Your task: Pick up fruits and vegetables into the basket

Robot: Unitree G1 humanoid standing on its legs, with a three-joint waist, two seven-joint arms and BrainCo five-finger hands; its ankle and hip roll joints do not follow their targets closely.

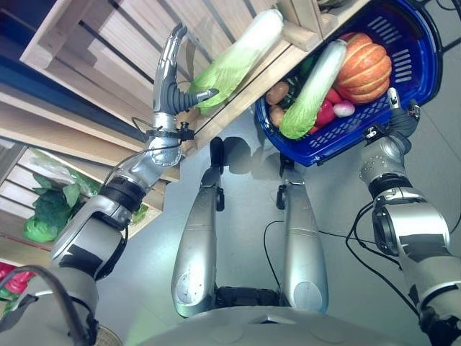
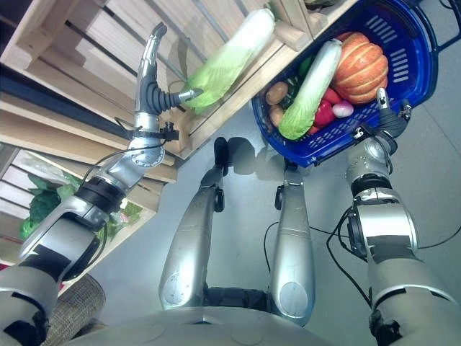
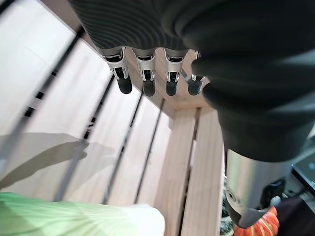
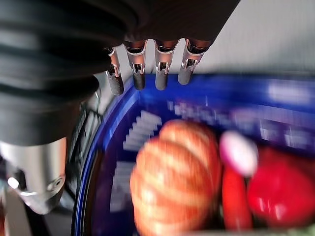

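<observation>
Left hand is up at about 11 o'clock in the head views, fingers straight and open, thumb sticking out toward a napa cabbage that lies on the edge of the wooden crate shelf; thumb tip is just beside the leafy green end, can't tell if it touches. Left wrist view shows the fingertips extended over the crate slats with the pale end of that cabbage near the hand, nothing held. Right hand is at 2 o'clock, against the near rim of the blue basket; its wrist view shows the fingers straight over the basket rim, but whether the hand grips the rim or a handle I can't tell. In the basket: a second napa cabbage lying diagonally, an orange pumpkin on its 3 o'clock side, red peppers, a small purple-white bulb, potatoes at 9 o'clock of the cabbage. More leafy greens sit on a lower shelf at 8 o'clock
</observation>
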